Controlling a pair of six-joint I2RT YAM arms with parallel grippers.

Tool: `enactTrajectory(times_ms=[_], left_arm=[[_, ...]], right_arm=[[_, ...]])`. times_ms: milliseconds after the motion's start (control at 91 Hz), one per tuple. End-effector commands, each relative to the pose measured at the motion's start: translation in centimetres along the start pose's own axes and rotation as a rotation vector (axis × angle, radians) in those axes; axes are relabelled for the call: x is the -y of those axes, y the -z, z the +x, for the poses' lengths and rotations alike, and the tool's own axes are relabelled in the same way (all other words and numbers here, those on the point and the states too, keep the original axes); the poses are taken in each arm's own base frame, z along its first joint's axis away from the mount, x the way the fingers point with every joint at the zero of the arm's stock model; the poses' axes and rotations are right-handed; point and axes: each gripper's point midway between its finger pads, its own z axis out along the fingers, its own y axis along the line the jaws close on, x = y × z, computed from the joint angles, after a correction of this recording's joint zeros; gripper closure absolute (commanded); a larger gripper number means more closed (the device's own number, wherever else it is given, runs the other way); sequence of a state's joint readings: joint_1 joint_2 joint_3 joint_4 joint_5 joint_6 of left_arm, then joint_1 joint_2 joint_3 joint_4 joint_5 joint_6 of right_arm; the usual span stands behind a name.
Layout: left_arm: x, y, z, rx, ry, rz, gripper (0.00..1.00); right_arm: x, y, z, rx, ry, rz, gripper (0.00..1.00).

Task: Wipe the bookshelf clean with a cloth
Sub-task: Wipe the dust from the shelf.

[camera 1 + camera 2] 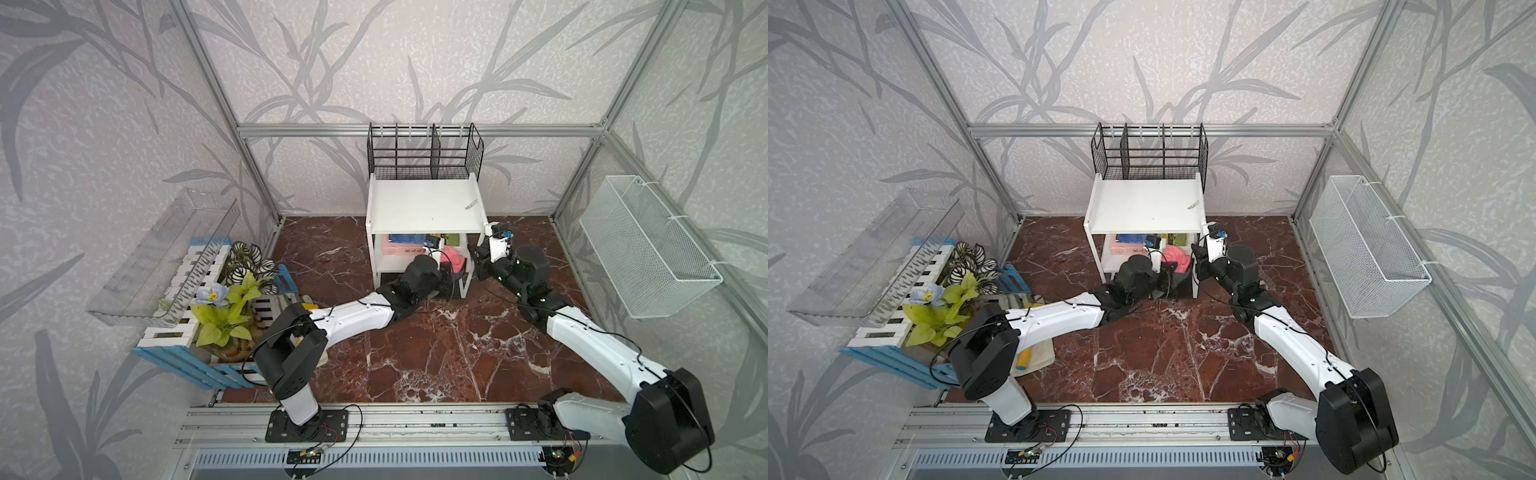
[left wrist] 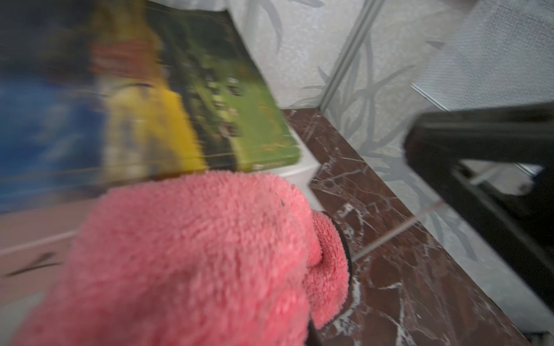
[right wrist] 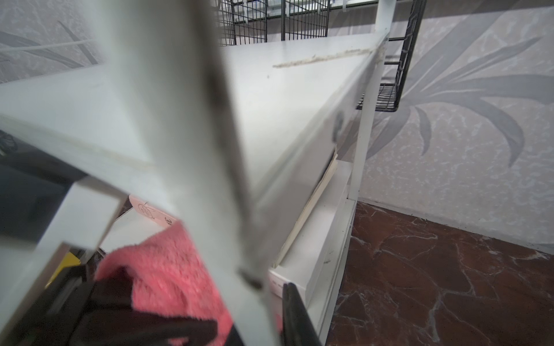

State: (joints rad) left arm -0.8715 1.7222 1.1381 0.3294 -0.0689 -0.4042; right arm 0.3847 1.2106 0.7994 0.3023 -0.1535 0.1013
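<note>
The white bookshelf [image 1: 428,203] [image 1: 1146,203] stands at the back of the marble floor, with books [image 1: 409,245] [image 2: 224,90] stacked on its lower board. My left arm reaches into the lower shelf from the front. The bunched pink cloth [image 1: 453,255] [image 1: 1177,255] [image 2: 195,254] with its dark edge covers my left gripper [image 1: 448,269], which is shut on it beside the books. My right gripper [image 1: 473,259] [image 3: 269,302] is shut on the shelf's front right post; one black finger [image 3: 292,314] shows beside the white tube. The pink cloth [image 3: 168,269] lies just behind that post.
A black wire rack [image 1: 424,153] stands behind the shelf's top board, which carries a small streak of debris [image 1: 471,203]. A white mesh basket [image 1: 648,245] hangs on the right wall. At left are a clear tray [image 1: 166,257], a blue-white crate with plants [image 1: 216,299] and a beige cloth with a yellow scoop [image 1: 1034,357].
</note>
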Motion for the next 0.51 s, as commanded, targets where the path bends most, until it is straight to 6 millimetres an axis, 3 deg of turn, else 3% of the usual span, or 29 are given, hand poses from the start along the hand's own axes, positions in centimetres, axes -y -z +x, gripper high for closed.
enactTrajectory(times_ms=[0, 77, 154, 253, 330, 495], left_arm=[[3.6, -0.9, 1.4, -0.059, -0.012, 0.094, 1.00], [1.5, -0.6, 2.6, -0.080, -0.015, 0.007, 1.00], [-2.7, 0.6, 3.3, -0.091, -0.007, -0.150, 1.00], [-8.9, 3.9, 4.3, -0.120, -0.011, -0.356, 1.00], [-12.6, 6.9, 4.7, -0.112, 0.000, -0.459, 1.00], [-16.6, 11.6, 3.4, -0.036, 0.019, -0.580, 1.00]], right_arm=[[-0.9, 0.5, 3.6, -0.150, -0.169, -0.024, 1.00], [-0.9, 0.3, 3.8, -0.153, -0.171, -0.022, 1.00], [-0.8, 0.2, 4.0, -0.159, -0.170, -0.021, 1.00], [-0.6, 0.1, 4.3, -0.168, -0.167, -0.012, 1.00], [-0.5, 0.0, 4.4, -0.170, -0.162, -0.004, 1.00], [-0.2, -0.1, 4.7, -0.176, -0.160, 0.014, 1.00]])
